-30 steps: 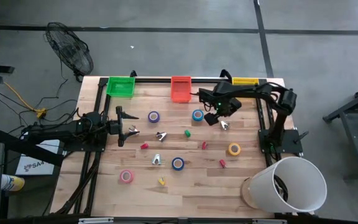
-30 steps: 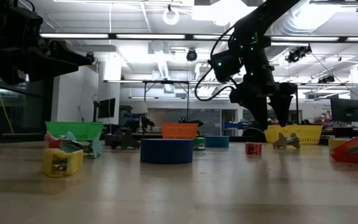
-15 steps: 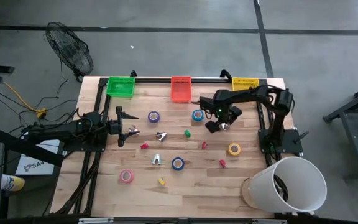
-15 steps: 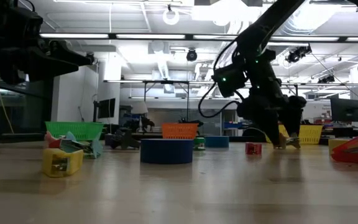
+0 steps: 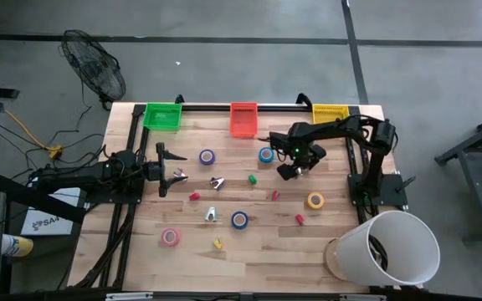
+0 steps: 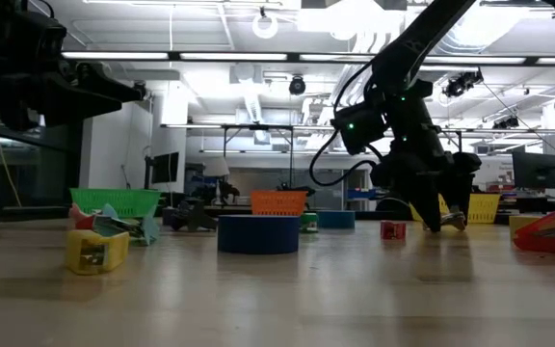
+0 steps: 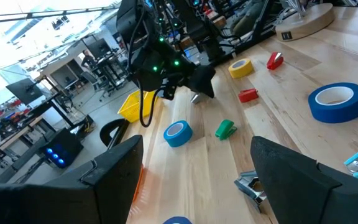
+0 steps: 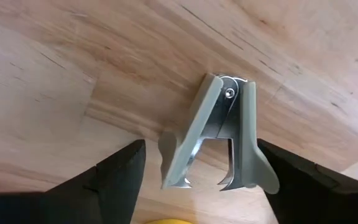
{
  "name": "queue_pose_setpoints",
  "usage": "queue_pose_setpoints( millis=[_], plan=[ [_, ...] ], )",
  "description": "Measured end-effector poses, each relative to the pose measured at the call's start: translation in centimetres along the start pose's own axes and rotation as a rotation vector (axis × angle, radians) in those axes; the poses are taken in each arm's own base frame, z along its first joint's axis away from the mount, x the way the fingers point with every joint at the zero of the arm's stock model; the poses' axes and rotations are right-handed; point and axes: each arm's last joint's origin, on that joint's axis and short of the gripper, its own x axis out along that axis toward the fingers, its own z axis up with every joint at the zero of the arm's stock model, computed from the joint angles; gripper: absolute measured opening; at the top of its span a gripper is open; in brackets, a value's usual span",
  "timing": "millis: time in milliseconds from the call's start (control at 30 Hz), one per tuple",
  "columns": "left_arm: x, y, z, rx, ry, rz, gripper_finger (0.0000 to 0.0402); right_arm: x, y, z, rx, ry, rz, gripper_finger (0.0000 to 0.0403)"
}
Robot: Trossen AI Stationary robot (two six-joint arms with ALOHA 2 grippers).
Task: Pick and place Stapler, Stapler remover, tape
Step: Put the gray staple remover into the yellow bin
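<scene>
My right end effector (image 8: 194, 165) hangs low over the wooden surface (image 8: 55, 81) with its fingers spread wide, and the grey staple remover (image 8: 219, 134) lies between them, not yet gripped. To take it well, I judge I should come straight down until my fingers bracket its two winged handles, centre on the hinge end so it cannot pivot, then close squarely across the narrow sides; a skewed closing would likely push it sliding over the wood. In the high view my right arm reaches in from the surface's right edge, elbow folded, wrist tipped steeply down at a spot just beside the blue tape roll (image 5: 265, 155), with the yellow tape roll (image 5: 315, 200) nearer the front. The orange bin (image 5: 243, 119), green bin (image 5: 162, 115) and yellow bin (image 5: 330, 109) stand along the back edge. My left end effector (image 5: 167, 173) waits raised on the left side, fingers parted and empty, near another staple remover (image 5: 216, 182).
</scene>
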Motion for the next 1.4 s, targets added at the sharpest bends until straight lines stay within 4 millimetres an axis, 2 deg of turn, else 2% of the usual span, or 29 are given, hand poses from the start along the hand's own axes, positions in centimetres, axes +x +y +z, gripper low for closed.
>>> queue_pose_setpoints(
  millis=[433,800,1033,1400],
  plan=[
    [0.0,0.0,0.0,0.0,0.0,0.0,0.0294,0.02,0.12,0.11,0.038,-0.008,0.017,0.0194],
    [0.0,0.0,0.0,0.0,0.0,0.0,0.0294,0.02,0.12,0.14,0.04,-0.012,0.017,0.0177],
    [0.0,0.0,0.0,0.0,0.0,0.0,0.0294,0.01,0.17,0.18,0.066,-0.014,0.023,0.0105],
    [0.0,0.0,0.0,0.0,0.0,0.0,0.0294,-0.21,0.22,0.23,0.072,-0.018,0.02,0.0102]
  ],
)
